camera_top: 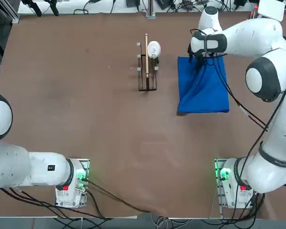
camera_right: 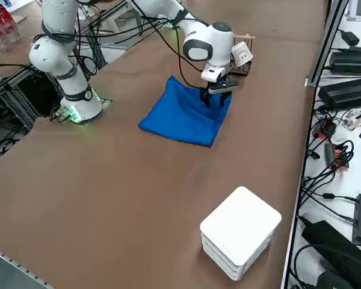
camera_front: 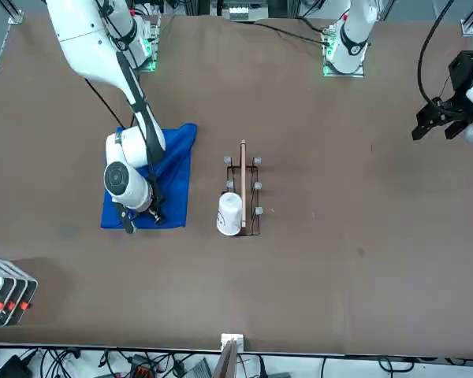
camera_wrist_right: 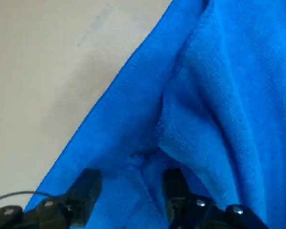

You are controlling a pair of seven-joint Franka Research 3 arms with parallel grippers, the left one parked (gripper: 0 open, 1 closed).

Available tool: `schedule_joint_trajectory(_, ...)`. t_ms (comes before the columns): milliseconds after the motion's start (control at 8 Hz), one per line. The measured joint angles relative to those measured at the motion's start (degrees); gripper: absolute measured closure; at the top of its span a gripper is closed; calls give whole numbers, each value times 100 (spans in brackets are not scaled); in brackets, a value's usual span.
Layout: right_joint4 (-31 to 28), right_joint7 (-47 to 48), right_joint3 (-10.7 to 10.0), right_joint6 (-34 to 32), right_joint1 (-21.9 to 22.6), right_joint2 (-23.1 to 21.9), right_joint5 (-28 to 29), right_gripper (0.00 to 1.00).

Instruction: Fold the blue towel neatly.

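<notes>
Brown and plain, the bench (camera_top: 119, 138) stretches away from the robot's side, with dark cables (camera_top: 257, 202) gathered at its near edge. Close to that edge, toward the right, the right arm's base (camera_top: 233, 179) stands with a green glow and a small red patch on it.

Farther out, the blue towel (camera_top: 203, 93) lies on the right half of the bench, nearer the far edge than the near one. Its near side runs fairly straight and lies flat, while folds and creases rise in the cloth close to the gripper. The right arm (camera_top: 271, 71) reaches over the towel's right side to its far part.

There, toward the towel's far left corner, is the right gripper (camera_wrist_right: 133, 179). Its two black fingers (camera_wrist_right: 89, 188) are open and well apart, with blue cloth showing between them; whether either one touches it, I cannot tell.

Left of the towel and apart from it, a dark wire stand (camera_top: 147, 71) with a wooden stick (camera_front: 243, 185) lying along it holds a white cup (camera_front: 229, 214) on its right side. Toward the bench's far right corner sits a stack of white trays (camera_right: 240, 223). Beyond the far edge, black devices (camera_right: 349, 93) and tangled wires (camera_right: 325, 174) cover a white surface (camera_right: 313, 262).
</notes>
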Motion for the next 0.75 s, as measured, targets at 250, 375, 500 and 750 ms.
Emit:
schedule_joint_trajectory(250,2,0,-20,-152,-4,8,0,22)
schedule_joint_trajectory(375,7,0,-29,-185,-5,6,0,24)
schedule_joint_trajectory(500,9,0,-31,-201,-5,5,0,24)
schedule_joint_trajectory(750,14,0,-34,-257,-6,1,0,25)
